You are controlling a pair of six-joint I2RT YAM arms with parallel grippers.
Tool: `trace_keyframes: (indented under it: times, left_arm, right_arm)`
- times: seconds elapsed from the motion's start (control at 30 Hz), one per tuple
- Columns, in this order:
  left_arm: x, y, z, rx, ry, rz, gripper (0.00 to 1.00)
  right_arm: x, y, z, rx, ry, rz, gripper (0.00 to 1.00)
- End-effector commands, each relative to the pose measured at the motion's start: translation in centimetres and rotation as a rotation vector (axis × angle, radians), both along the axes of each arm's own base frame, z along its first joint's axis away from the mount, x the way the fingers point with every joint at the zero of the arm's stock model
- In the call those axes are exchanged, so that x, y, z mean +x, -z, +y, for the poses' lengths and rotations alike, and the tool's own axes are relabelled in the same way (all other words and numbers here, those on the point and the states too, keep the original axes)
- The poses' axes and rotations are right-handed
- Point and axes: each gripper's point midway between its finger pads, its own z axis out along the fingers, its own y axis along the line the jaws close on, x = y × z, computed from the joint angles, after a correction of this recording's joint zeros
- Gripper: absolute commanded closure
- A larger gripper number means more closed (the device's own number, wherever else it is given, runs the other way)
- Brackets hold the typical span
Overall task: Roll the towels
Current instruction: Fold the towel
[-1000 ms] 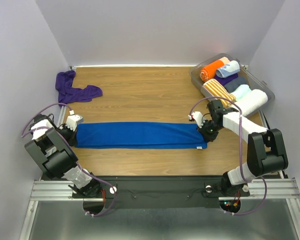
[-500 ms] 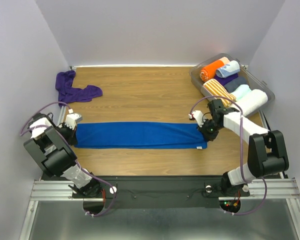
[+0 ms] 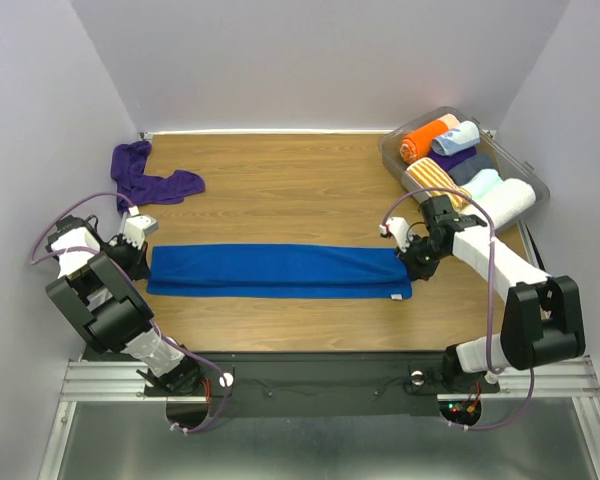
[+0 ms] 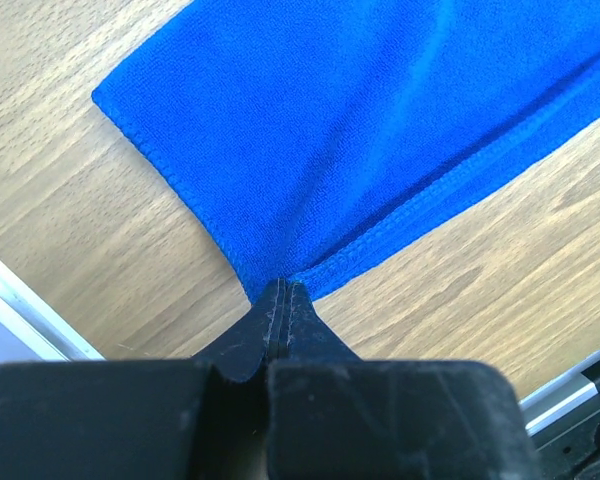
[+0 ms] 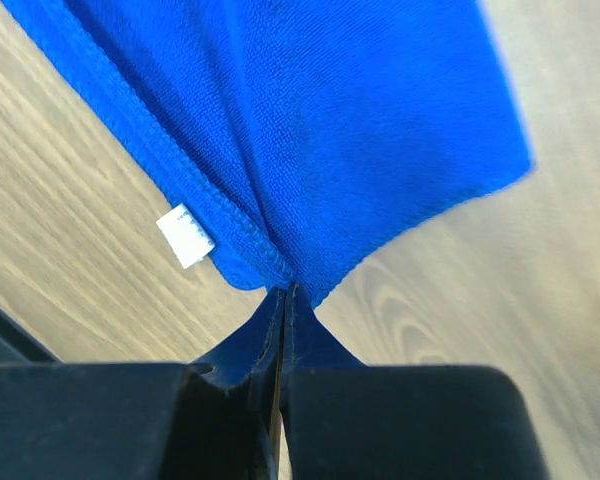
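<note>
The royal blue towel [image 3: 278, 271] stretches as a long narrow strip across the wooden table. My left gripper [image 3: 140, 262] is shut on its left end, seen close in the left wrist view [image 4: 283, 287] with the towel [image 4: 360, 130] stretching away. My right gripper [image 3: 416, 263] is shut on its right end, seen in the right wrist view [image 5: 285, 290] with the towel [image 5: 310, 110] and its white tag [image 5: 186, 236]. The dark purple towel [image 3: 145, 178] lies crumpled at the far left corner.
A clear bin [image 3: 395, 160] at the far right holds several rolled towels: orange [image 3: 422, 139], pale blue, striped and white. Grey walls close in the table [image 3: 280, 180] on three sides. A metal rail [image 3: 310, 378] runs along the near edge.
Both grippers have risen slightly with the blue towel ends; the left gripper also moved slightly away.
</note>
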Motion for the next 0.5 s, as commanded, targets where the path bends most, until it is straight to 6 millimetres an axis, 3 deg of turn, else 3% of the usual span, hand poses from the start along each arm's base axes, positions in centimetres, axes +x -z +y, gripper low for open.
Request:
trace_keyframes:
  times: [0.0,0.37,0.4,0.47]
  left_arm:
    - [-1.0,-0.2,-0.6,-0.001,0.02,0.002,1.0]
    - [-2.3,2.5,-0.2,0.033,0.027,0.06,1.0]
    - [-2.3,2.5,-0.1,0.04,0.027,0.062,0.96]
    - [-2.1,2.2,0.2,0.056,0.023,0.052,0.81]
  right_arm:
    - [-2.0,1.7,-0.4,-0.007,-0.031,0.083,0.99]
    - [-2.8,3.3,-0.5,-0.018,-0.051,0.134,0.98]
    - [-2.8,3.3,-0.5,-0.017,-0.044,0.135,0.89]
    - [-2.4,2.9,-0.5,-0.017,-0.039,0.12,0.82]
